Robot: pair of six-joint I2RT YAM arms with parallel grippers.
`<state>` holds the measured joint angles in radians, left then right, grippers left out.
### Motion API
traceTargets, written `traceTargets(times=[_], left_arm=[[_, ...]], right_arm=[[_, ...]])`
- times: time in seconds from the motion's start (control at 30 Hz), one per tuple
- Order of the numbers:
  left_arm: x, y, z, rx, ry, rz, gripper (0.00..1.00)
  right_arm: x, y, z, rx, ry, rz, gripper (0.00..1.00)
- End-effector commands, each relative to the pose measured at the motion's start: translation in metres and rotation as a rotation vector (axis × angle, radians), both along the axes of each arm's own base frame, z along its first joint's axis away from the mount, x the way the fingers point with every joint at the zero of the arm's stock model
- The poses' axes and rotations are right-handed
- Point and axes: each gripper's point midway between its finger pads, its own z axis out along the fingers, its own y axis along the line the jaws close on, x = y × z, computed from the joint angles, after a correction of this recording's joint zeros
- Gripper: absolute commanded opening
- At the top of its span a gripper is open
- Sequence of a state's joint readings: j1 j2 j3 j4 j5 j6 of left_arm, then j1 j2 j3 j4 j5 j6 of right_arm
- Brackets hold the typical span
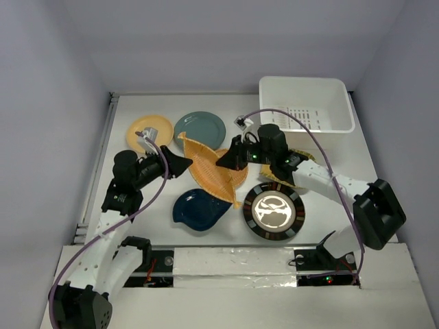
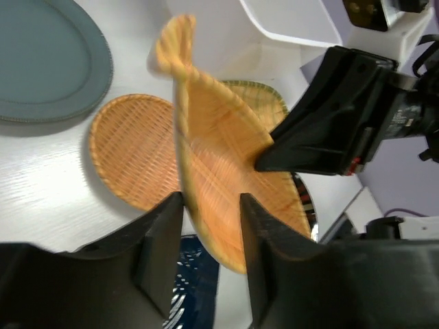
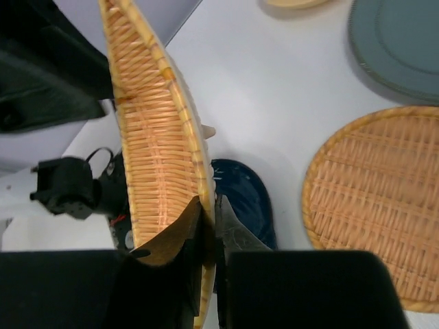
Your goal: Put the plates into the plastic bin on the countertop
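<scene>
My right gripper (image 1: 230,159) is shut on the rim of the yellow woven leaf plate (image 1: 209,171) and holds it tilted on edge above the countertop (image 1: 130,199); the pinch shows in the right wrist view (image 3: 209,212). My left gripper (image 1: 184,164) is open, with its fingers on either side of the plate's opposite edge (image 2: 219,157). The white plastic bin (image 1: 305,103) stands at the back right. On the countertop lie a yellow round plate (image 1: 149,130), a grey-teal plate (image 1: 199,128), a dark blue leaf plate (image 1: 199,209) and a black-rimmed plate (image 1: 273,211). An orange woven round (image 2: 130,151) lies under the leaf plate.
A raised rim (image 1: 103,157) runs along the countertop's left edge. The right arm (image 1: 322,181) reaches across the middle right and covers part of another woven plate (image 2: 267,99). The bin's wall (image 2: 288,20) is just beyond the held plate.
</scene>
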<state>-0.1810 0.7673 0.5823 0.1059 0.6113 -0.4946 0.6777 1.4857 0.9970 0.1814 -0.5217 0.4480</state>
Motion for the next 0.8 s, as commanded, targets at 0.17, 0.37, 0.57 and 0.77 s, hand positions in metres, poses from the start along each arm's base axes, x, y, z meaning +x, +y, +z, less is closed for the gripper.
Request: traceTargets(times=[0.17, 0.37, 0.57, 0.77], left_arm=[[-0.001, 0.003, 0.04, 0.024, -0.138, 0.007, 0.43], [-0.006, 0.002, 0.04, 0.035, -0.144, 0.014, 0.43], [-0.01, -0.001, 0.041, 0.04, -0.15, 0.009, 0.43], [-0.01, 0.001, 0.039, 0.057, -0.145, 0.039, 0.43]], right_arm=[[0.082, -0.084, 0.11, 0.127, -0.177, -0.498, 0.0], [0.144, -0.233, 0.136, 0.198, -0.161, -1.035, 0.0], [0.177, -0.337, 0.122, 0.392, -0.018, -1.437, 0.0], [0.208, -0.367, 0.094, 0.449, 0.138, -1.632, 0.0]])
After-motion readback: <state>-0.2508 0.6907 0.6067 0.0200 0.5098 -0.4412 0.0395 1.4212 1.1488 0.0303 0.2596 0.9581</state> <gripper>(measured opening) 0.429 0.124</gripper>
